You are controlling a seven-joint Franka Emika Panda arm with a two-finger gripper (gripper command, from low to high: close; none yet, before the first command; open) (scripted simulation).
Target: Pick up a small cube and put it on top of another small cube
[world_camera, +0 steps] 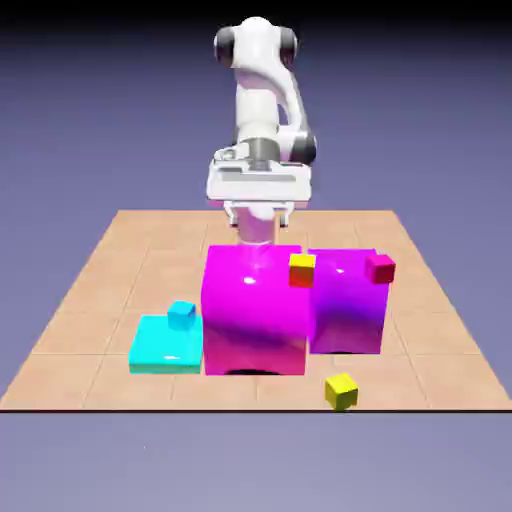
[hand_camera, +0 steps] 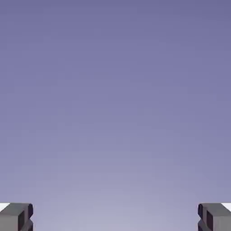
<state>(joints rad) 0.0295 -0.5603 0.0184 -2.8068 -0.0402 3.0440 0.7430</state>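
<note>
The small cube rests on the bench at the near edge, toward the exterior view's right, apart from the large magenta block. Beyond, a second magenta block and a flat cyan block. The pincer, behind the blocks, stands spread and holds nothing.

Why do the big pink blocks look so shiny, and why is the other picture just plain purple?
In the exterior view, the large magenta block and the one beside it carry white glare spots on top and a dark shadow underneath; edges look slightly soft. In the hand view, only the graded backdrop shows, lighter toward the bottom, with the open gripper at the lower corners.
</note>
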